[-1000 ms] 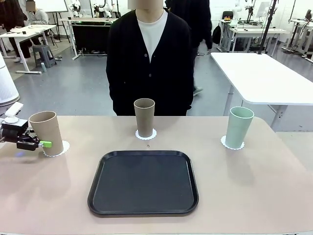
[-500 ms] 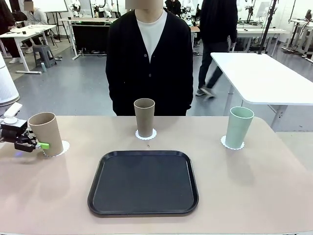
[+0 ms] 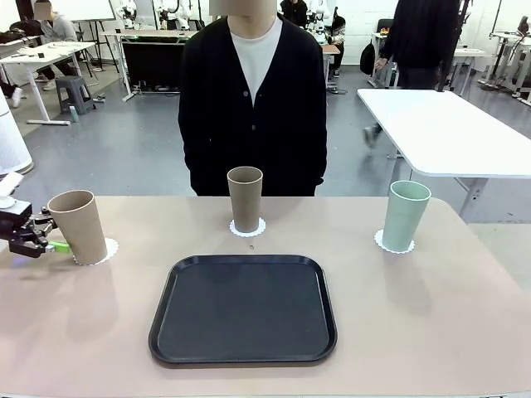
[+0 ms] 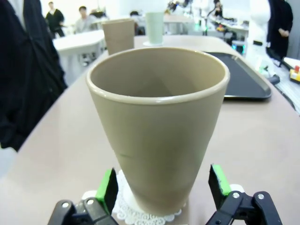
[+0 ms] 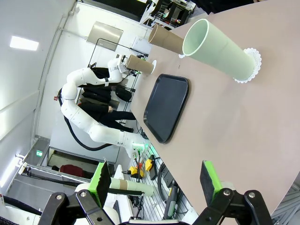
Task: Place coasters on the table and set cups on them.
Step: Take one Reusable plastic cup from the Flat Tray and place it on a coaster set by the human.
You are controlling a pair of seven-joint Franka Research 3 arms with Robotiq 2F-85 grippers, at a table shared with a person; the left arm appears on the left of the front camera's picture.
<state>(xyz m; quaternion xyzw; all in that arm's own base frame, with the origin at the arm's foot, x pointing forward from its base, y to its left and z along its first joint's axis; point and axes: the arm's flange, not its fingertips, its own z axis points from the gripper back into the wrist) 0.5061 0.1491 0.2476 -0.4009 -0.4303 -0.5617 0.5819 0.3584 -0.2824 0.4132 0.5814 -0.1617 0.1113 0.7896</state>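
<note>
- Front view: all three cups are standing upright on the tabletop (image 3: 431, 315), each on its own coaster — a tan cup (image 3: 80, 225) at the robot's left, a second tan cup (image 3: 245, 199) in the middle near the person (image 3: 254, 99), and a mint cup (image 3: 405, 215) at the right.
- The left end effector (image 3: 46, 245) is hovering just beside the left tan cup at the tabletop's left edge, its jaws spread wide and gripping nothing.
- In the left wrist view that cup (image 4: 157, 126) is sitting between the green pads (image 4: 108, 187) with clear gaps on both sides, and the lacy coaster (image 4: 140, 213) is peeking out under its base.
- The right end effector (image 5: 154, 180) is hanging well back from the mint cup (image 5: 218, 49), also wide open and empty — its coaster (image 5: 251, 65) is showing under the cup's base.
- I'd judge the setting-out to be finished, or as good as; what is in hand now looks like letting go and clearing off.
- The next move calls for pulling the left end effector straight back, keeping the pads from brushing the tall cup, which could tip easily.
- The black tray (image 3: 243, 308) is lying empty in the middle, well apart from every cup.
- There is open tabletop all round the tray, but the left cup is standing close to the left edge, so room there is tight.
</note>
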